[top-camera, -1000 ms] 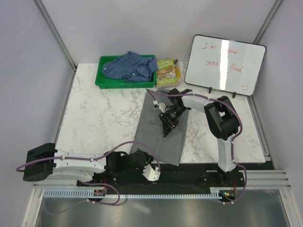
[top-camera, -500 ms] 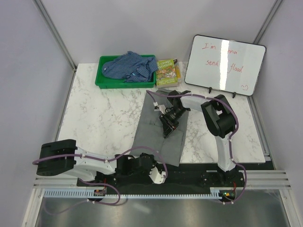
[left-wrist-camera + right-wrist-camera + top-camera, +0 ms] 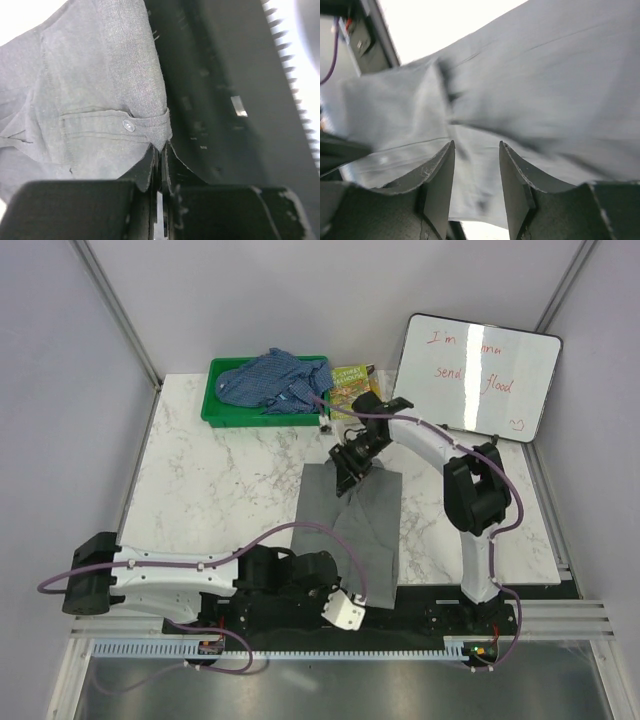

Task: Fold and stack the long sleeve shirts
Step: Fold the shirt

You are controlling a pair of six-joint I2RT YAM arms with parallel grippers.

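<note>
The grey shirt [image 3: 360, 525] lies in the middle of the table [image 3: 220, 490] as a long narrow strip. It runs from the centre down to 6 o'clock, where its near end hangs over the table's edge. You can see it is already narrowed, but it is not yet a compact packet. It is skewed, with a diagonal crease across its middle, so I judge the first fold only partly made.

At that 6 o'clock end, your left gripper [image 3: 160, 155] has its fingers pressed together. A buttoned cuff or hem [image 3: 128, 125] of the grey cloth meets their tips, and it looks pinched there, though only by the very edge. At the strip's 12 o'clock end, your right gripper [image 3: 476, 175] stands with its fingers partly apart. Grey cloth shows in the gap beyond them, and I see nothing clamped.

The blue checked shirt [image 3: 275, 380] sits crumpled in the green bin [image 3: 212, 390] at 11 o'clock, untouched by either arm. A book [image 3: 352, 390] lies just beside the bin at 12 o'clock, and a whiteboard [image 3: 475, 375] stands at 1 o'clock.

So you are early in the task. The grey shirt needs squaring and folding down along its length. The blue one has to come out, be spread and be folded. Nothing is stacked yet.
</note>
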